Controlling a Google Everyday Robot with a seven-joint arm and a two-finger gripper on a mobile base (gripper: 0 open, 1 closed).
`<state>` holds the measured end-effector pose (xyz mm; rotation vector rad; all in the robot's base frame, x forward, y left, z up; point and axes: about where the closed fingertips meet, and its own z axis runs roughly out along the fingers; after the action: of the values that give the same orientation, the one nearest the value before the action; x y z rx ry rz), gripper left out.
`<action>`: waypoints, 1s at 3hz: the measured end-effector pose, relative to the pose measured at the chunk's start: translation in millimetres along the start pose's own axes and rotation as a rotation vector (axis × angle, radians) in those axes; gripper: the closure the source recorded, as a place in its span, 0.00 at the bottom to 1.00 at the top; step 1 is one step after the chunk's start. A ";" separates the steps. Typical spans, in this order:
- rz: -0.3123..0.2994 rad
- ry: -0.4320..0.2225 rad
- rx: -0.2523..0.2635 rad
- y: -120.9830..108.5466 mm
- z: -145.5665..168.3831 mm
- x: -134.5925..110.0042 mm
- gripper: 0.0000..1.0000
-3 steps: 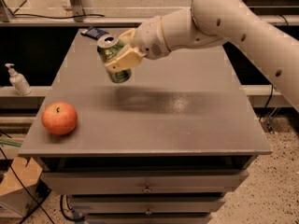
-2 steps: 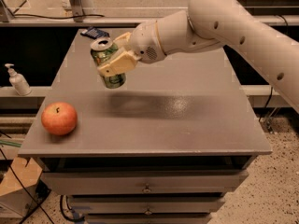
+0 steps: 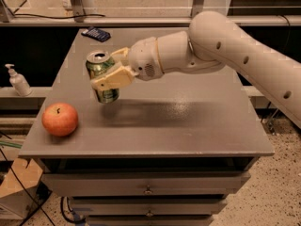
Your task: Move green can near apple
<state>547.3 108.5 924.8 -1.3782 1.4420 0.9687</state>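
The green can (image 3: pixel 100 70) has a silver top with a pull tab and is held upright above the grey table (image 3: pixel 188 121), left of its middle. My gripper (image 3: pixel 109 69) is opening slightly around the can, its pale fingers still at the can's sides, and the white arm reaches in from the right. The red-orange apple (image 3: pixel 59 119) sits on the table near the front left corner, down and to the left of the can, apart from it.
A dark blue flat object (image 3: pixel 95 34) lies at the table's back left. A white pump bottle (image 3: pixel 18 81) stands on a shelf left of the table. Drawers (image 3: pixel 148 187) are below the tabletop.
My gripper has carried the green can to the left and toward the front of the table, closer to the apple. The apple has not moved.
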 end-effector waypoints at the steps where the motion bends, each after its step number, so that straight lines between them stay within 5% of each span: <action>1: 0.013 -0.040 -0.028 12.6 6.2 9.1 0.59; 3: -0.040 -0.048 -0.068 30.6 13.7 25.2 0.12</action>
<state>518.4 116.4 895.5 -1.4178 1.3519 1.0266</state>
